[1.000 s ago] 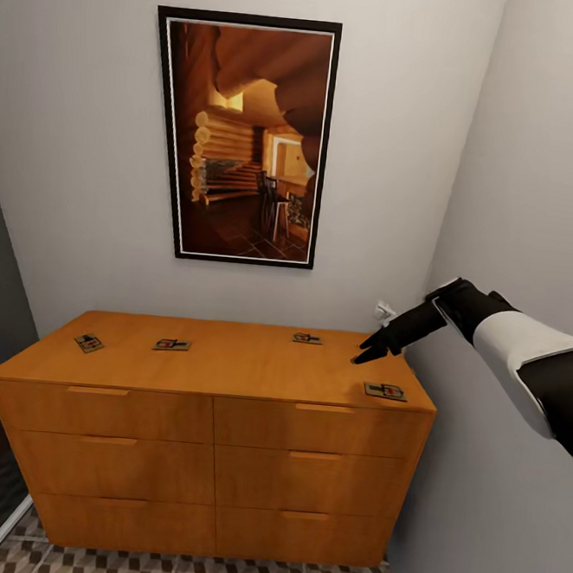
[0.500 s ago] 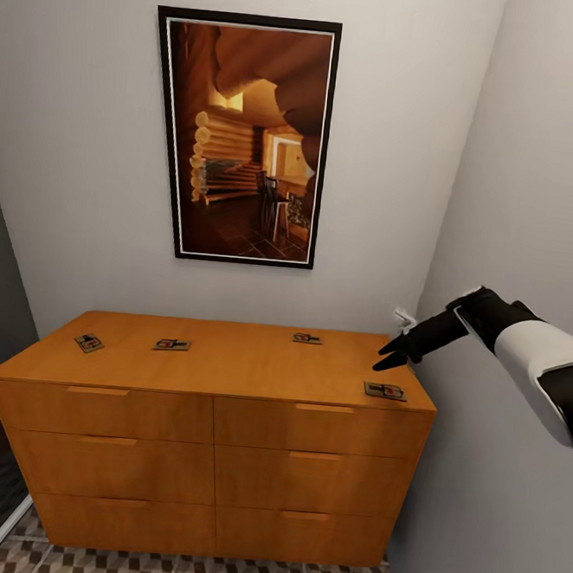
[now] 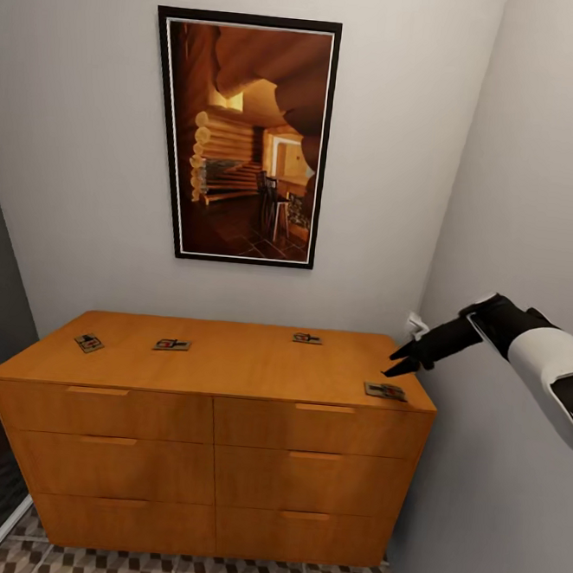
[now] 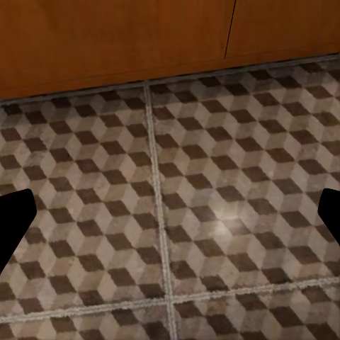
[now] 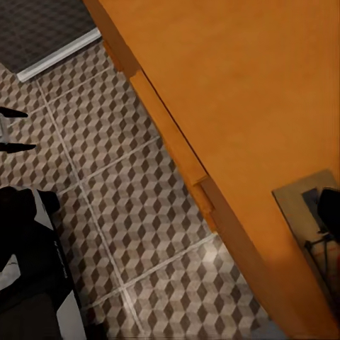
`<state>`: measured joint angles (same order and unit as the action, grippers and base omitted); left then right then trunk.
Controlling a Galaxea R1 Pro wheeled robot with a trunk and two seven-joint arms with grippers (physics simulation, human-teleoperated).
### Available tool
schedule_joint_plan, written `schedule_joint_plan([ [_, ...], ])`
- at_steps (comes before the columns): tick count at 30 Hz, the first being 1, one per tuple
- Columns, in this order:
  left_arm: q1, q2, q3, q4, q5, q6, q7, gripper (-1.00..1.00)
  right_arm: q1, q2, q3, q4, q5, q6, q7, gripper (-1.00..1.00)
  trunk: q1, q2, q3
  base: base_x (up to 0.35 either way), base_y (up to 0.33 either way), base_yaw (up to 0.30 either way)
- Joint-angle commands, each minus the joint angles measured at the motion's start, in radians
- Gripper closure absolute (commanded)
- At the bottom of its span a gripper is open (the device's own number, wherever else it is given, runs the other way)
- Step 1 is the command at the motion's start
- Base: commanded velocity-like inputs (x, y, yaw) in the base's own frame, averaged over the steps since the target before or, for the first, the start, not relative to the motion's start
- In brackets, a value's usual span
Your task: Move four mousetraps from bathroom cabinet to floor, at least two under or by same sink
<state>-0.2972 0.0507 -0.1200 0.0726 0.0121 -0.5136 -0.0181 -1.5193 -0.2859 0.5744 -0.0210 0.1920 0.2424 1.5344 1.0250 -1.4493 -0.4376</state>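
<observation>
Four mousetraps (image 3: 170,344) atop cabinet (image 3: 211,454) (two left, two right), picture (image 3: 243,138) above

We see soft, even light in the head view, with the grey walls shading darker toward the left edge. The cabinet (image 3: 215,358) top glows evenly, its shadows faint. A pale sheen sits on the bathroom floor (image 4: 227,225) tiles. Renders look slightly soft; verticals lean outward near the edges.
</observation>
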Motion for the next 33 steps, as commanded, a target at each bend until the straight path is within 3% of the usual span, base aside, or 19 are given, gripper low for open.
schedule_joint_plan([
  [1,-0.002,0.000,-0.004,0.004,0.002,-0.006,-0.002,-1.00,0.002,-0.007,-0.009,-0.002,0.010,0.000,0.004,-1.00,0.000,-0.001,-0.001,0.000,0.000,0.000],
  [10,-0.002,0.000,-0.004,0.004,0.002,-0.007,-0.002,-1.00,0.005,-0.023,-0.010,-0.002,0.012,-0.022,0.004,-1.00,0.000,-0.001,-0.001,0.000,0.000,0.000],
  [16,-0.002,0.000,-0.004,0.004,0.002,-0.006,-0.002,-1.00,0.005,-0.049,-0.009,-0.002,0.013,-0.025,0.004,-1.00,0.000,-0.001,-0.001,0.000,0.000,0.000],
  [24,-0.002,0.000,-0.004,0.004,0.002,-0.006,-0.002,-1.00,0.005,-0.054,-0.010,-0.002,0.013,-0.046,0.004,-1.00,0.000,-0.001,-0.001,0.009,0.000,0.000],
  [33,-0.002,0.000,-0.004,0.004,0.002,-0.006,-0.002,-1.00,0.005,-0.053,-0.009,-0.002,0.012,-0.058,0.004,-1.00,0.000,-0.001,-0.001,0.194,0.000,0.000],
])
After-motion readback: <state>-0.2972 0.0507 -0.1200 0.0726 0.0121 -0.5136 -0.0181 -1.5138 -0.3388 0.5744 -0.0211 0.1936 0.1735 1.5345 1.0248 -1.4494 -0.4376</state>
